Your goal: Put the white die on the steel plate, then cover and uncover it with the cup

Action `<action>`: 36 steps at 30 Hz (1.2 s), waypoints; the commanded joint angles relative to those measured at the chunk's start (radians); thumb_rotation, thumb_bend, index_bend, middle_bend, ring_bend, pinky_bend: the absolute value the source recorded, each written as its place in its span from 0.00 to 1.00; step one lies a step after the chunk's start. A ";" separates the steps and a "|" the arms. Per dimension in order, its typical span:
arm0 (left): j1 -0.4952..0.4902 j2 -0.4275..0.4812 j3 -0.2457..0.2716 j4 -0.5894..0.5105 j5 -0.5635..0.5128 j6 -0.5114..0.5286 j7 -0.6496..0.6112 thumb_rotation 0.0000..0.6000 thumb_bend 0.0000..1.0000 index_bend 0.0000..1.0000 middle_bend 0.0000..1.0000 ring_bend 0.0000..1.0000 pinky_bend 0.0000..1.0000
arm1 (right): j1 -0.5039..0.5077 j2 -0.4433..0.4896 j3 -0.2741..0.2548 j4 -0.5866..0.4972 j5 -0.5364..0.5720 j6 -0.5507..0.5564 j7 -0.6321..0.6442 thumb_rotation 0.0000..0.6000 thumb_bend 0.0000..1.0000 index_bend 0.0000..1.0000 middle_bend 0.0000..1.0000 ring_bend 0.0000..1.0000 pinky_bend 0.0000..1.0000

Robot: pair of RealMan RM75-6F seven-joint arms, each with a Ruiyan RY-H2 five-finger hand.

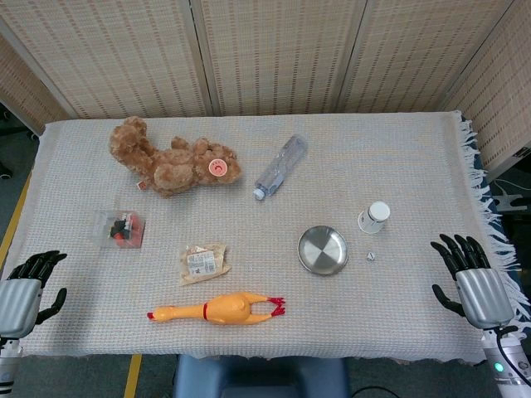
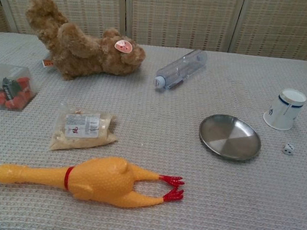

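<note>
A small white die [image 1: 372, 256] [image 2: 288, 149] lies on the cloth just right of the round steel plate [image 1: 323, 249] [image 2: 230, 137]. A white paper cup [image 1: 374, 217] [image 2: 285, 109] with dark markings stands upside down behind the die. My right hand [image 1: 470, 274] hovers at the table's right front edge, fingers spread, holding nothing, well right of the die. At the left front corner my left hand [image 1: 27, 283] is open too, far from the plate. Neither hand shows in the chest view.
A brown teddy bear [image 1: 172, 160] and a clear plastic bottle [image 1: 280, 166] lie at the back. A clear box of red items [image 1: 121, 230], a snack bag [image 1: 202, 262] and a yellow rubber chicken [image 1: 220, 308] sit left of the plate. Bamboo screens stand behind the table.
</note>
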 commanded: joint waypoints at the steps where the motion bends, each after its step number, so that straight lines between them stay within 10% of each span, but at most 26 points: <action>1: 0.001 0.000 0.001 -0.001 0.003 0.003 0.002 1.00 0.40 0.20 0.16 0.15 0.30 | 0.001 0.001 -0.002 -0.002 0.002 -0.004 -0.003 1.00 0.22 0.13 0.05 0.00 0.02; 12: -0.001 -0.007 0.005 0.005 0.017 0.005 0.008 1.00 0.40 0.20 0.17 0.15 0.30 | 0.001 0.000 0.005 0.000 0.010 0.002 -0.022 1.00 0.22 0.13 0.10 0.00 0.05; 22: -0.003 -0.001 0.006 -0.003 0.008 -0.008 -0.003 1.00 0.40 0.20 0.17 0.15 0.30 | 0.029 -0.084 0.047 0.097 0.025 0.013 -0.075 1.00 0.22 0.29 0.72 0.58 0.80; 36: -0.008 -0.002 0.005 -0.005 -0.006 -0.026 0.009 1.00 0.40 0.20 0.17 0.16 0.30 | 0.221 -0.078 0.089 0.087 0.222 -0.384 -0.148 1.00 0.22 0.29 0.82 0.70 0.93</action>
